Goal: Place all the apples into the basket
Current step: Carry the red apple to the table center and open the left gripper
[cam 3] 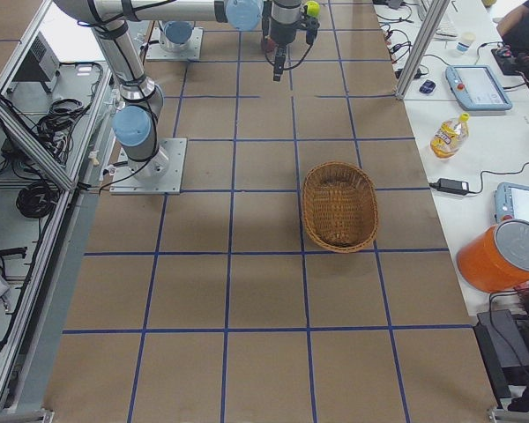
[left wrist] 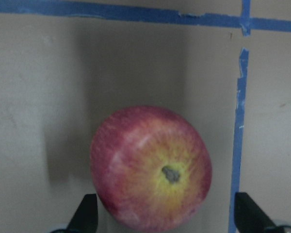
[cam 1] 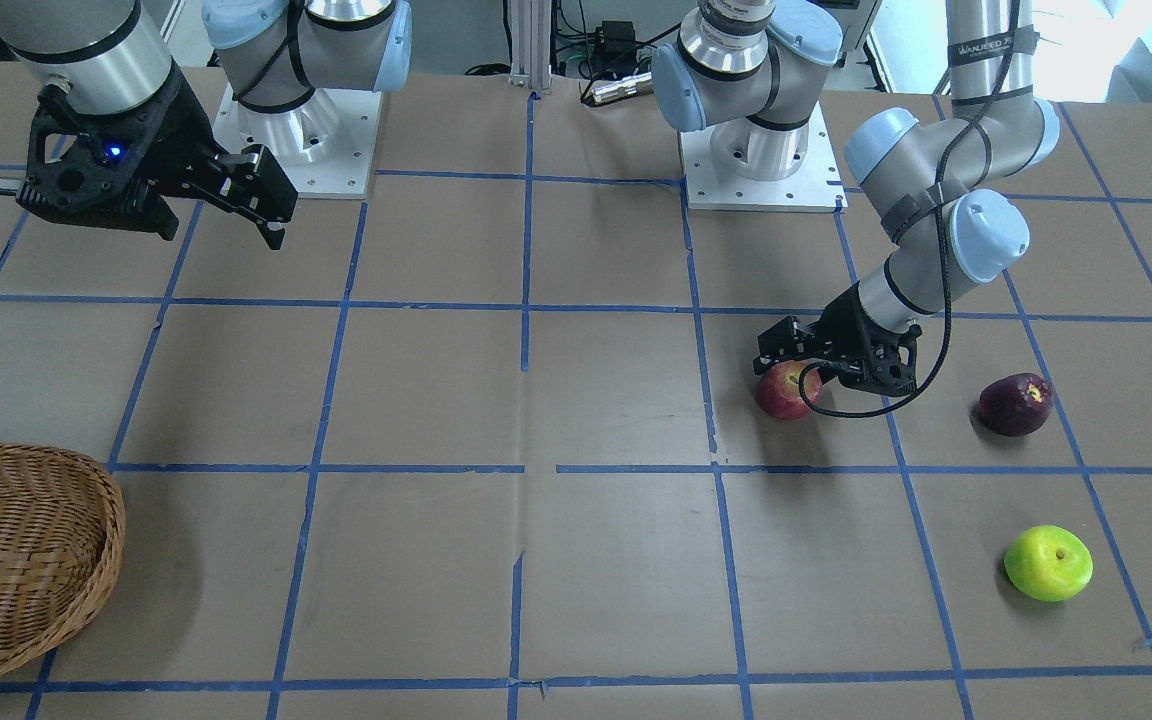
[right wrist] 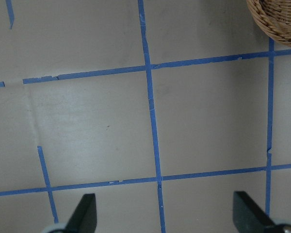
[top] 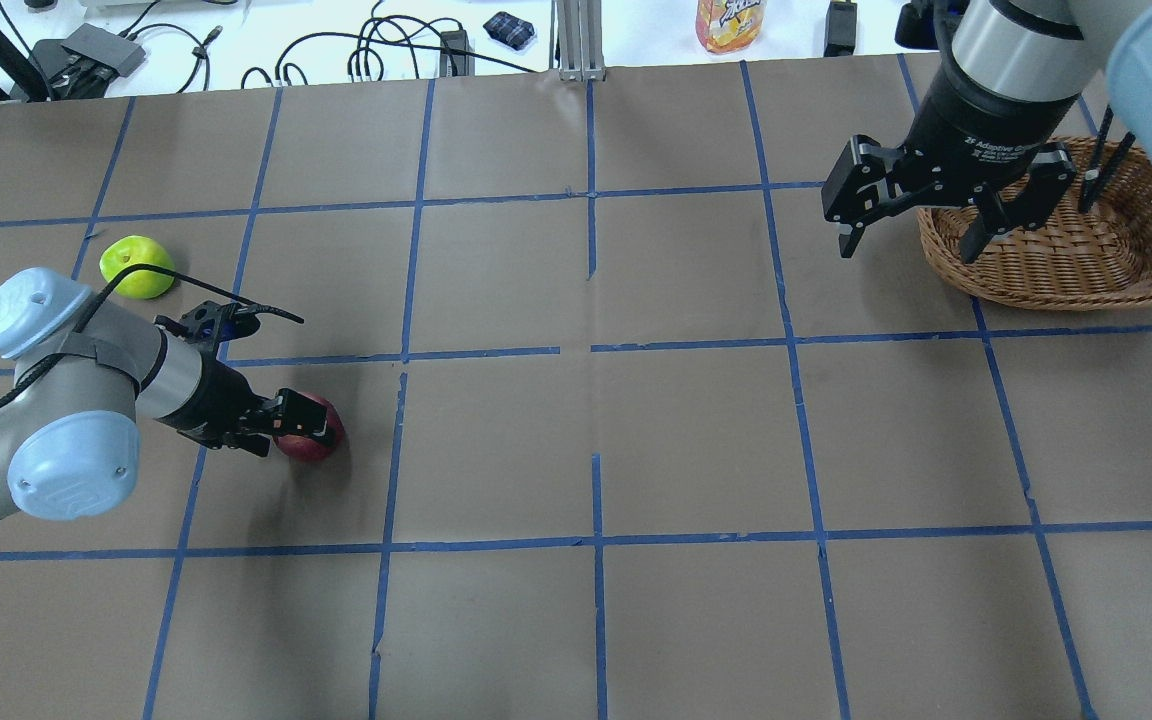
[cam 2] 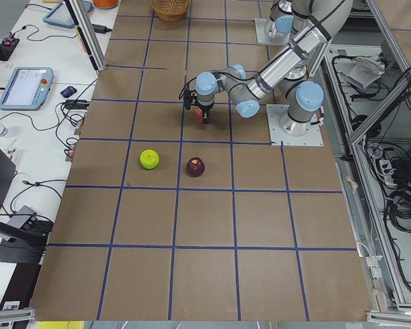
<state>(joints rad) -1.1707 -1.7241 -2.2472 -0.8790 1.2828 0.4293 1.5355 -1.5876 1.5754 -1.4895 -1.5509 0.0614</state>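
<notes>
Left wrist-mounted view: the left gripper (left wrist: pixel 166 218) stands spread wide around the red apple (left wrist: pixel 150 167), which sits on the brown paper-covered table (cam 1: pixel 436 400).

Only the two dark fingertips (left wrist: pixel 87 213) show at the bottom edge. One is close against the apple's side and the other is clear of it, and whether the near one touches cannot be told. The apple's yellowish stem end faces the camera. The maroon apple (cam 1: pixel 1014 404) lies near on the same side of the table, hidden behind the left arm in the overhead view. The lime green apple (cam 1: pixel 1048 563) lies further out, and a cable crosses it in the overhead view. The right gripper (top: pixel 911 240) hangs with its fingers apart, holding nothing, above the table beside the wicker basket (top: pixel 1056 275). The basket is well apart from all three apples, is cut off at the frame edge in the front-facing view, and holds no apple.
</notes>
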